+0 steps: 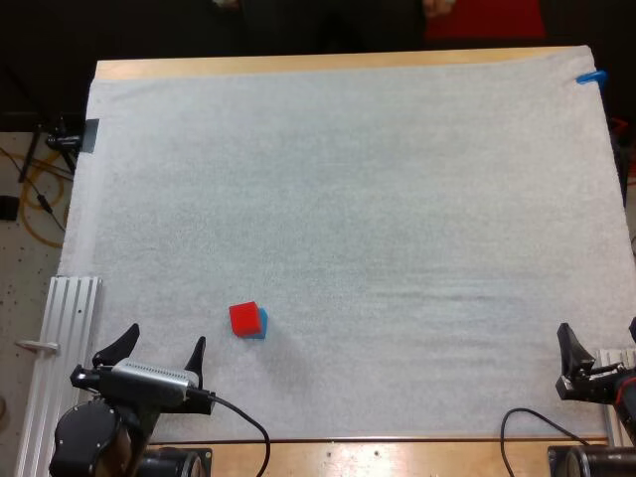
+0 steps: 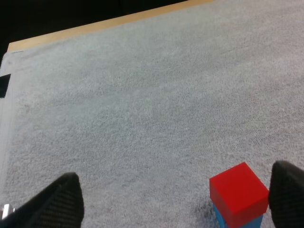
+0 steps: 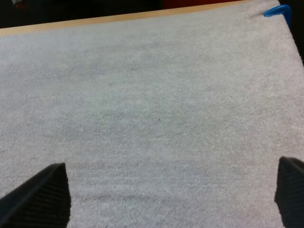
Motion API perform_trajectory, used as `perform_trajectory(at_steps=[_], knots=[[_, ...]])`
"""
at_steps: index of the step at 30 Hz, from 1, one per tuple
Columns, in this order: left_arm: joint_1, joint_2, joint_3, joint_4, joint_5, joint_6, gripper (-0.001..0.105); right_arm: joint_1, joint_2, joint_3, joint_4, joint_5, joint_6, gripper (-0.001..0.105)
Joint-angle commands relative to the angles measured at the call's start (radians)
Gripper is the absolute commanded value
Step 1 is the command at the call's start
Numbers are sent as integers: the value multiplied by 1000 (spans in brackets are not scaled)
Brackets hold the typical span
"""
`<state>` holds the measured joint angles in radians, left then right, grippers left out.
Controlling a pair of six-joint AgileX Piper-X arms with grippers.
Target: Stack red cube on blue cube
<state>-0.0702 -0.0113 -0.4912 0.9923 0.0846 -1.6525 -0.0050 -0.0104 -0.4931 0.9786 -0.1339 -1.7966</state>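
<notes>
Red cube (image 1: 243,318): sits on blue cube (image 1: 259,327).
Left end effector (image 1: 161,348): spread wide, near cubes.
Right end effector (image 1: 599,343): spread, empty.

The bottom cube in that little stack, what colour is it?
Blue. The bottom cube shows best in the left wrist view, under the red cube.

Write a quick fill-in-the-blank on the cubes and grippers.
1. The red cube sits ____ the blue cube.
2. The left gripper is ____, clear of both cubes.
3. The cubes lie nearer the ____ gripper than the right gripper.
Missing words: on; open; left.
</notes>
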Motion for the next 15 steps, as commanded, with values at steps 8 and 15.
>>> perform_trajectory(at_steps=[8, 15], knots=[[1, -139, -4, -12, 0, -10, 76, -3, -41, -4, -2, -1, 0, 85], [1, -139, -4, -12, 0, -4, 76, -3, -41, -4, -2, -1, 0, 85]])
